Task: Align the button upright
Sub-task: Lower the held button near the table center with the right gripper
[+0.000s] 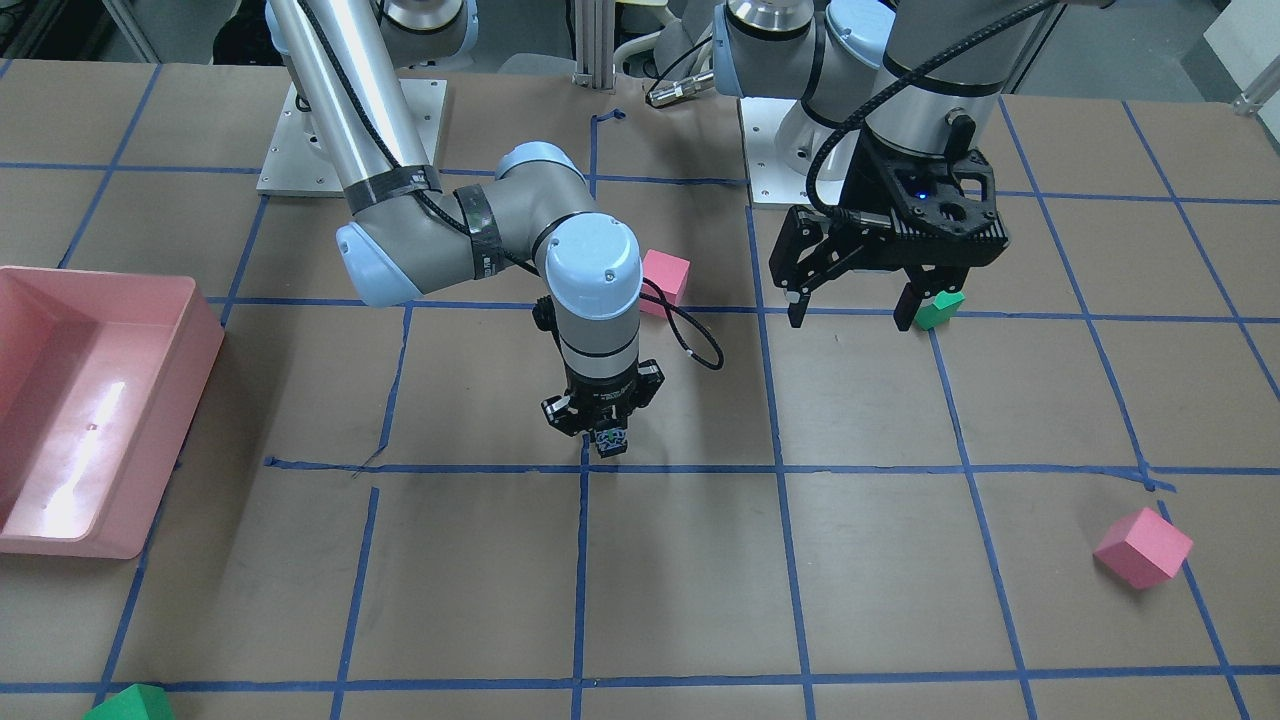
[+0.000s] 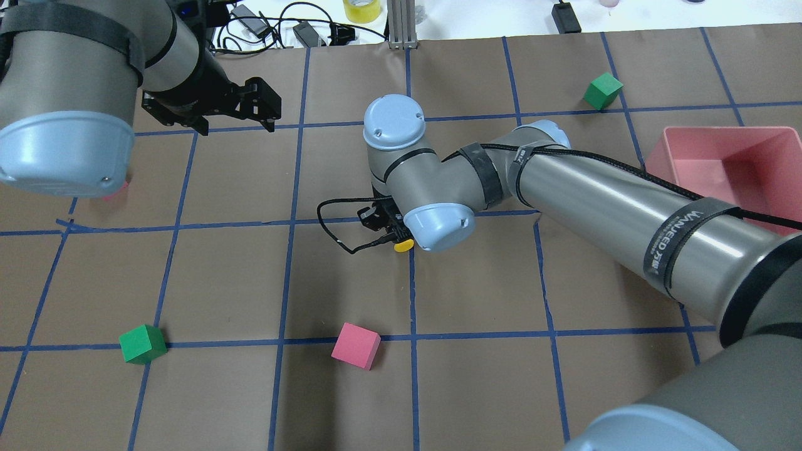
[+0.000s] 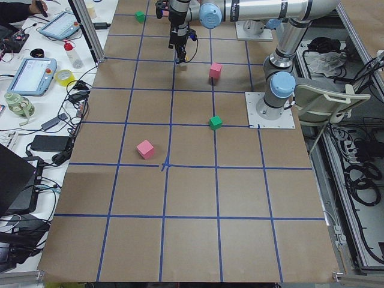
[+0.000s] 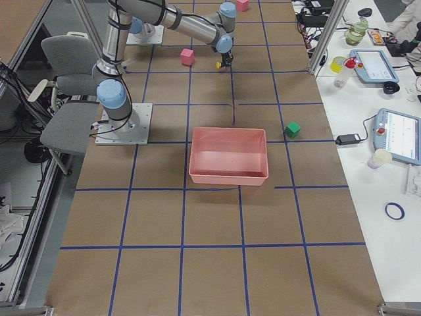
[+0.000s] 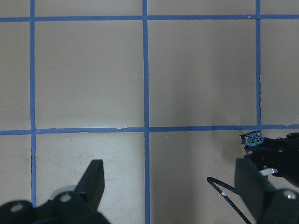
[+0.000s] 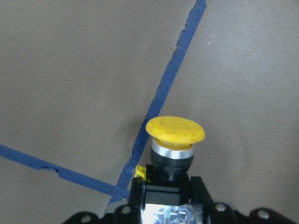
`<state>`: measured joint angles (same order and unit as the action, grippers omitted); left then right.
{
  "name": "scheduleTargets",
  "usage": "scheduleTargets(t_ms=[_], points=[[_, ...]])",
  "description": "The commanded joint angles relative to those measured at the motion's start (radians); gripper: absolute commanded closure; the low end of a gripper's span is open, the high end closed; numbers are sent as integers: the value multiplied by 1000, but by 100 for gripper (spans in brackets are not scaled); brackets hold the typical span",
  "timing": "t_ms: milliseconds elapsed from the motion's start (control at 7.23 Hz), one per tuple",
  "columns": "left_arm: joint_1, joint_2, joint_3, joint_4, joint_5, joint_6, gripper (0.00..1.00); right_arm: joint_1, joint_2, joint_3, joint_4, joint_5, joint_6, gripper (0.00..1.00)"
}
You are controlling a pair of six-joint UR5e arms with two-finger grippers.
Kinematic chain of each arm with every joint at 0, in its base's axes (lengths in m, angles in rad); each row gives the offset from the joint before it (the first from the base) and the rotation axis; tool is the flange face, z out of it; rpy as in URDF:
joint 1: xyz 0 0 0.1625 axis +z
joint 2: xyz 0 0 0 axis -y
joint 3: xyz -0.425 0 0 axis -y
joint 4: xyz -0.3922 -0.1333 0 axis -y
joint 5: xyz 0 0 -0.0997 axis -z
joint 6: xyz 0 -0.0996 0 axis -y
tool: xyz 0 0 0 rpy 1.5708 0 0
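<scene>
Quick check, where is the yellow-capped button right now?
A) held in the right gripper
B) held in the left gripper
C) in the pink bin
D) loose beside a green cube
A: in the right wrist view the right gripper clamps the button by its black body.

Work table (image 3: 192, 240): covered in brown paper and marked into squares with blue tape (image 3: 164, 198), which is frayed and broken at several crossings.

Seen from the exterior right view:
- A padded chair (image 4: 66, 72) stands at the far left, just beside the table edge.
- A white bench (image 4: 395, 191) runs along the right side and carries two tablet-style pendants (image 4: 401, 135).
- An aluminium post (image 4: 322, 33) rises between the table and the bench.

Floor (image 3: 360, 240): grey, with loose black cables (image 3: 360, 174) lying on it.

Lighting: even, from above, with soft shadows.
</scene>
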<state>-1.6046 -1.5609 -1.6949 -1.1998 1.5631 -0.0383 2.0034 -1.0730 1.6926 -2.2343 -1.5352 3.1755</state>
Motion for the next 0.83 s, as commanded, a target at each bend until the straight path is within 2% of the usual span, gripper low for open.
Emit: scheduleTargets(t_ms=[0,138,277,554,692], points=[[-1,1,0,2,0,0,0,0,-10,16,13,3,0,80],[-1,1,0,2,0,0,0,0,-13,33,12,18,-3,73],[0,1,0,6,0,2,0,0,-18,35,10,76,-3,68],[-1,1,0,16,0,5,0,0,-25,39,65,89,-6,27],[0,1,0,16,0,3,0,0,-34,45,134,90,-26,1]])
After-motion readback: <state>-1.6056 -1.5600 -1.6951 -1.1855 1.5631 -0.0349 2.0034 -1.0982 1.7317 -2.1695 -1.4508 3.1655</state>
